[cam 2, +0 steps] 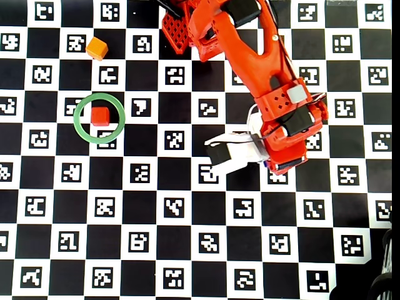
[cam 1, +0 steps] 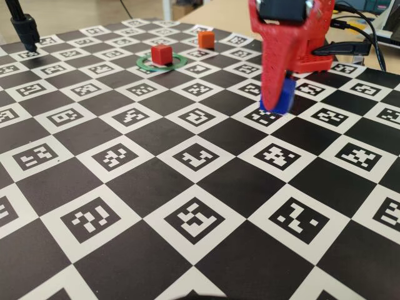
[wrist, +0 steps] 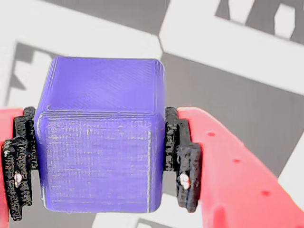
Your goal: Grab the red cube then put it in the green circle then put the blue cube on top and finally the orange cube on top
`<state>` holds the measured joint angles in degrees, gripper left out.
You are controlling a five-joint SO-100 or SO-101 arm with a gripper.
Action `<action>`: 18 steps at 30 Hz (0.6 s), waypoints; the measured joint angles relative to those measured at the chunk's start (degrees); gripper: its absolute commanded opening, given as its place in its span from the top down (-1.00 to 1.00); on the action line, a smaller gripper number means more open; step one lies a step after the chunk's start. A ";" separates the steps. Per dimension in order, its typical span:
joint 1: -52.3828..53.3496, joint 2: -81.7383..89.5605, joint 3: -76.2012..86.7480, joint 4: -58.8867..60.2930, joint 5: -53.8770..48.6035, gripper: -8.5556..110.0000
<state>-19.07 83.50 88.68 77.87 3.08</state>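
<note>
The blue cube [wrist: 99,137] sat clamped between the pincer's [wrist: 99,161] black pads [wrist: 183,161], low over the checkered board [cam 1: 187,250]. Well away from the pincer, to its left in the fixed view, the red cube [cam 1: 161,54] rested inside the green ring [cam 1: 145,64], the orange cube [cam 1: 205,39] just beyond it.
</note>
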 measured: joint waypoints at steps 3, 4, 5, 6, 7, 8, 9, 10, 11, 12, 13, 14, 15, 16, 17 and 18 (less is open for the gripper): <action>5.01 2.02 -0.35 1.49 -1.67 0.77; 6.94 2.64 -0.35 2.20 -2.64 0.77; 8.96 3.08 -0.35 3.08 -3.34 0.77; 11.07 3.34 -0.97 4.04 -3.96 0.77; 13.27 3.34 -1.85 5.19 -5.54 0.77; 15.47 3.34 -2.90 6.59 -7.03 0.77; 17.58 3.34 -3.96 8.09 -8.70 0.77; 19.86 3.43 -4.83 9.76 -10.46 0.77; 22.15 3.43 -5.45 11.16 -12.04 0.77; 24.52 3.43 -6.06 12.13 -13.45 0.78; 26.89 3.43 -6.50 12.74 -15.03 0.78; 29.00 3.43 -6.86 13.18 -16.44 0.78; 31.29 3.43 -7.29 13.97 -17.93 0.78; 33.57 3.43 -7.73 14.85 -19.34 0.78; 35.60 3.43 -8.09 15.29 -20.48 0.78; 37.79 3.43 -8.44 15.38 -21.80 0.78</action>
<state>18.72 86.92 80.24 93.25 -18.72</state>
